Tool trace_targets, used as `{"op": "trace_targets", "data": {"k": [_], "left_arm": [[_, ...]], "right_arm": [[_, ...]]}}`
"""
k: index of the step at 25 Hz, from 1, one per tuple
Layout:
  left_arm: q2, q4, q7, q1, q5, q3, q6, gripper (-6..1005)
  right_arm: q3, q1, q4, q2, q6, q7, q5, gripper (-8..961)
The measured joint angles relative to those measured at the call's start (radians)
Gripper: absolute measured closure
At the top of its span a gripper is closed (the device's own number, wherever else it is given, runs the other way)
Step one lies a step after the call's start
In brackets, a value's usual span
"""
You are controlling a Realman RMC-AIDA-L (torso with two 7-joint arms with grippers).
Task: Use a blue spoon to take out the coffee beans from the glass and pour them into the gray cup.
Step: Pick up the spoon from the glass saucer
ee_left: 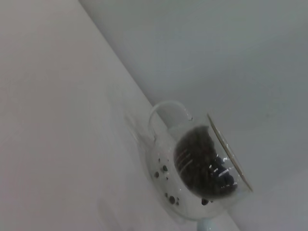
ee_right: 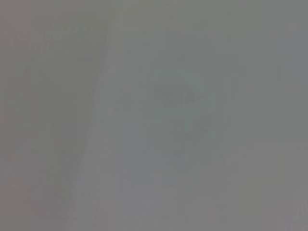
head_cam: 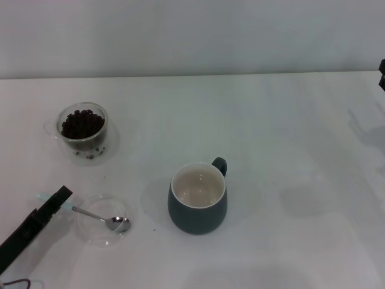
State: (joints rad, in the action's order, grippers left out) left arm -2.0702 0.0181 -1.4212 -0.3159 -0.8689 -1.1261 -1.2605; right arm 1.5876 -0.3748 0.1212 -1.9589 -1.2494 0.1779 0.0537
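Head view gives us the whole layout on the white table [head_cam: 283, 120]. Our left gripper [head_cam: 57, 200] reaches in from the lower left corner, its black fingertips at the pale blue handle of the blue spoon [head_cam: 99, 217]; we cannot tell whether the fingers are closed on the handle or merely beside it. The spoon's silver bowl lies inside a shallow clear glass dish [head_cam: 90, 235], with its thin neck crossing the dish rim toward the gripper.

Beyond the dish, toward the table's far left, stands the glass [head_cam: 83, 129], well apart from the spoon. It holds the coffee beans [head_cam: 81, 124], heaped dark inside its inner wall, and a few beans show lower down between its 2 walls.

The gray cup [head_cam: 197, 198] stands near the middle of the table, to the right of the dish, upright, its loop handle turned away toward the far right. Its cream inside looks bare of beans.

Left wrist view shows the glass [ee_left: 192, 168] close, with its clear side handle and the beans [ee_left: 202, 163] inside.

Our right arm [head_cam: 382, 75] barely enters at the right edge, and its wrist view shows only a gray blur.
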Motion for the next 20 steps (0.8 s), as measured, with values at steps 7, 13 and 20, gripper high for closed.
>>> {"op": "trace_targets", "data": {"k": [7,13,20], "left_arm": [[-0.004,-0.013,0.005,0.007,0.004,0.005,-0.002,559],[-0.004,-0.024,-0.007,0.016,0.008,0.008,-0.002,592],[-0.004,-0.022,-0.026,0.017,0.011,0.008,0.002,715]], "right_arm": [[0.0,0.011,0.0,0.0,-0.008,0.0,0.002,212],[0.0,0.021,0.0,-0.001,-0.016,0.0,0.006,211],[-0.001,0.023,0.0,-0.005,-0.024,0.0,0.006,210]]}}
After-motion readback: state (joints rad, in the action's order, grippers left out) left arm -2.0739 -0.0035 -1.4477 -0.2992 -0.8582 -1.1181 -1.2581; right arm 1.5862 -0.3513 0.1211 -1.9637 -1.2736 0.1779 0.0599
